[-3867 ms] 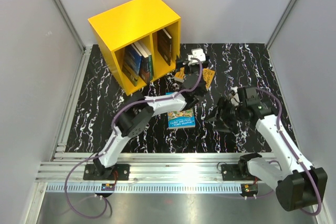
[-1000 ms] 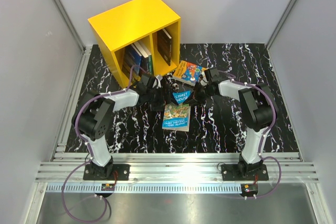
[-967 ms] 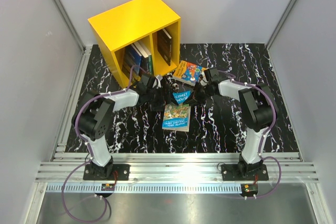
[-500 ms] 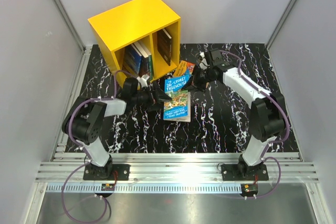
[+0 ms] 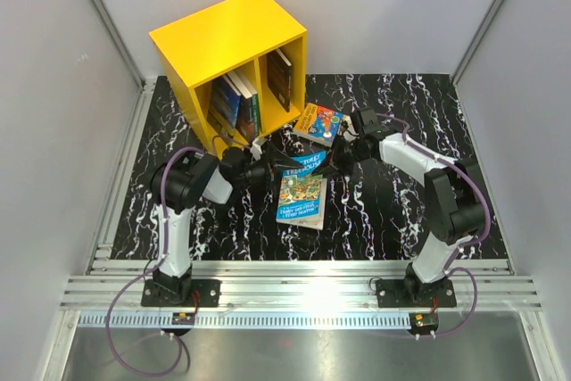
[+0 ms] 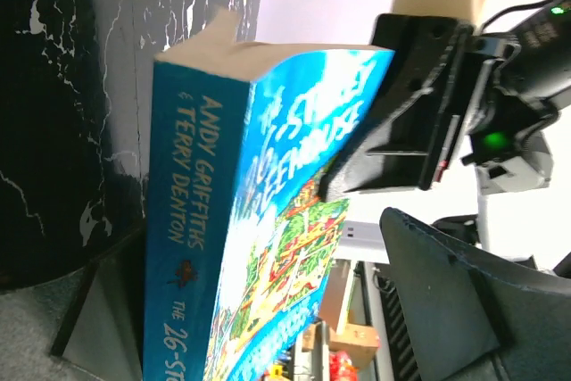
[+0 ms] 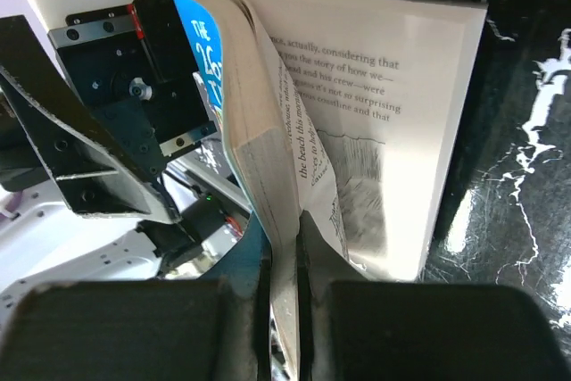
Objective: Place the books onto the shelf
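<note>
Blue book: white lettering, illustrated cover, fanned open nearest the bases. A few of its pages are pinched by the right gripper, and it is flanked by the wide-spread jaws of the left gripper. Orange book: laid flat behind. Yellow shelf: two compartments, books stood inside. The blue book is found lower and farther from the shelf than half a second ago.
</note>
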You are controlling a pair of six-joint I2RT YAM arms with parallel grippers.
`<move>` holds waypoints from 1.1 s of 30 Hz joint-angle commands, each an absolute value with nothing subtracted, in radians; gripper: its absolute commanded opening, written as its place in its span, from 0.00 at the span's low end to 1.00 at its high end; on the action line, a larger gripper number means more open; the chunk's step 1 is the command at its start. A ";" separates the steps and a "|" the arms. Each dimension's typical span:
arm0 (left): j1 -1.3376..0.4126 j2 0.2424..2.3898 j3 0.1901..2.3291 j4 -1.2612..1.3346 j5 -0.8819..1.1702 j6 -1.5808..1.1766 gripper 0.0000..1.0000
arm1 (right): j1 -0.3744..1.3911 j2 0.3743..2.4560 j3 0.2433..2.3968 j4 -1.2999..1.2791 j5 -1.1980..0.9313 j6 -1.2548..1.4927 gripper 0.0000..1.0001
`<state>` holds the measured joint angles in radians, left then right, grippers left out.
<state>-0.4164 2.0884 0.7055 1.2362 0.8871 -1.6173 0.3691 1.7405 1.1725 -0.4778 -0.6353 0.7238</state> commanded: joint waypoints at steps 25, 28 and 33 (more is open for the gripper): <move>-0.514 1.681 1.104 -0.116 0.662 -0.601 0.00 | 0.295 1.476 1.308 -0.935 -0.281 0.488 1.00; -0.548 1.690 1.269 -0.334 0.436 -0.529 0.00 | 0.174 1.381 1.388 -1.029 -0.264 0.537 1.00; -0.673 1.687 1.469 -0.468 -0.203 -0.535 0.00 | 0.140 1.341 1.525 -1.146 -0.253 0.577 1.00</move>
